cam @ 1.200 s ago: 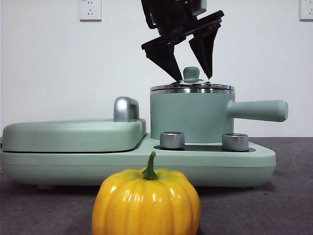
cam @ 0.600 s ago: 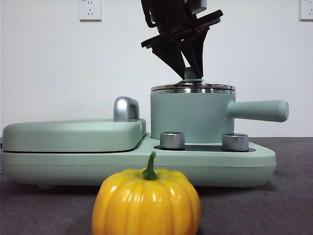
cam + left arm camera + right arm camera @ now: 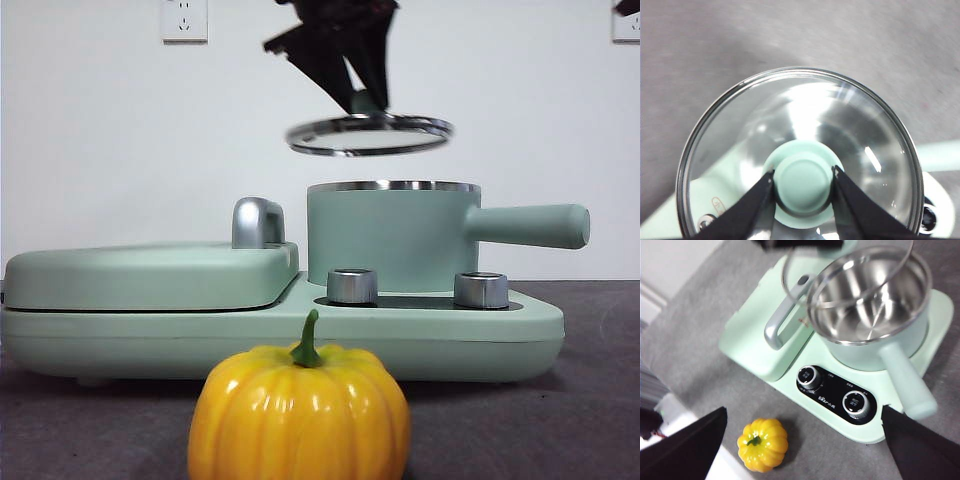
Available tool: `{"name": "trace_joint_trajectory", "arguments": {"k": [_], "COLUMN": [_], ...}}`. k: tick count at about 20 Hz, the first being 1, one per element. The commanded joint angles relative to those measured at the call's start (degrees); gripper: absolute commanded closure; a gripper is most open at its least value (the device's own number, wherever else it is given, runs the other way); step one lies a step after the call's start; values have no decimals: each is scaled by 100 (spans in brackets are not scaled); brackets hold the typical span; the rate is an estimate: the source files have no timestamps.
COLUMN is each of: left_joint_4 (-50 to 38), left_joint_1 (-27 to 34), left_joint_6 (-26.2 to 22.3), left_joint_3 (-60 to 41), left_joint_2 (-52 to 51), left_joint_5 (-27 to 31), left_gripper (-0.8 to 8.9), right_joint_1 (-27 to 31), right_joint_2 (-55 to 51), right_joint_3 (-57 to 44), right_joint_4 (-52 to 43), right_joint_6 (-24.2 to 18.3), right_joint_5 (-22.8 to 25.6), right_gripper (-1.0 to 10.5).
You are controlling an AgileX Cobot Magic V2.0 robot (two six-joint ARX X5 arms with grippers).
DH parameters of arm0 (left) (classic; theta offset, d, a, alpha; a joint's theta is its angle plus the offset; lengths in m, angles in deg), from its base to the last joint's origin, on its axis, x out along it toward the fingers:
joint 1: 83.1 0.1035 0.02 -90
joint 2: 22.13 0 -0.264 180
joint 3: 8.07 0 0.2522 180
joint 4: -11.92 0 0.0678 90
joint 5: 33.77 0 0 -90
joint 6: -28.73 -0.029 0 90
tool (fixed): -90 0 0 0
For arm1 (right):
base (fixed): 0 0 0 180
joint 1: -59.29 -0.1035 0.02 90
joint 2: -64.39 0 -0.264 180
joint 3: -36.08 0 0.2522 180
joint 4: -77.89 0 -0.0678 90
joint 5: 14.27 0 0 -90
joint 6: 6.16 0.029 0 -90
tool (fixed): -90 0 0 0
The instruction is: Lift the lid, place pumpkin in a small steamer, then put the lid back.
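Step one looked done: I had left gripper [image 3: 803, 178] pinching knob of lid [image 3: 369, 134], lid hanging tilted above small steamer [image 3: 392, 238], clear of rim. Steamer sat open and empty on base [image 3: 500, 330]. Pumpkin [image 3: 299, 413] sat on table in front of base, untouched. Right gripper [image 3: 805, 440] hung high, jaws spread, holding nothing. Left, by my judgement: load pumpkin, replace lid.

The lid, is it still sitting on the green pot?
Apart. The front view shows bare wall between the lid and the pot rim, with the left pincer shut on the lid's knob.
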State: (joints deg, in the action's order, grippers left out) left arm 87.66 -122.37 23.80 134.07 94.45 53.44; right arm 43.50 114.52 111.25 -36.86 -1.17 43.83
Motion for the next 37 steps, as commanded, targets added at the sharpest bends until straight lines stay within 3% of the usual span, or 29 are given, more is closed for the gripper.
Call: {"name": "trace_joint_trajectory", "arguments": {"k": [1, 4, 7, 12, 19, 23, 37], "left_joint_4": [72, 173, 166, 175, 195, 205, 179], "left_joint_1": [208, 614, 1084, 1755, 2323, 2529, 2920], "left_joint_6": [-26, -15, -13, -13, 2, 11, 116], "left_joint_3": [229, 229, 229, 229, 229, 229, 227], "left_joint_2": [-221, -376, -494, -535, -535, -535, -533], "left_joint_5": [7, 7, 4, 7, 4, 2, -7], "left_gripper": [792, 792, 792, 792, 792, 792, 792], "right_joint_1": [-719, -1784, -2684, -3567, -3987, -4100, -4352], "right_joint_2": [470, 1132, 1812, 2730, 3429, 3617, 4798], "right_joint_3": [282, 492, 584, 612, 612, 614, 612], "right_joint_4": [-46, -44, -48, -149, -396, -577, -382], "right_joint_6": [168, 304, 411, 472, 529, 531, 616], "right_joint_5": [402, 1082, 1436, 1740, 1755, 2024, 1993], "right_gripper": [463, 463, 463, 449, 353, 342, 341]}}
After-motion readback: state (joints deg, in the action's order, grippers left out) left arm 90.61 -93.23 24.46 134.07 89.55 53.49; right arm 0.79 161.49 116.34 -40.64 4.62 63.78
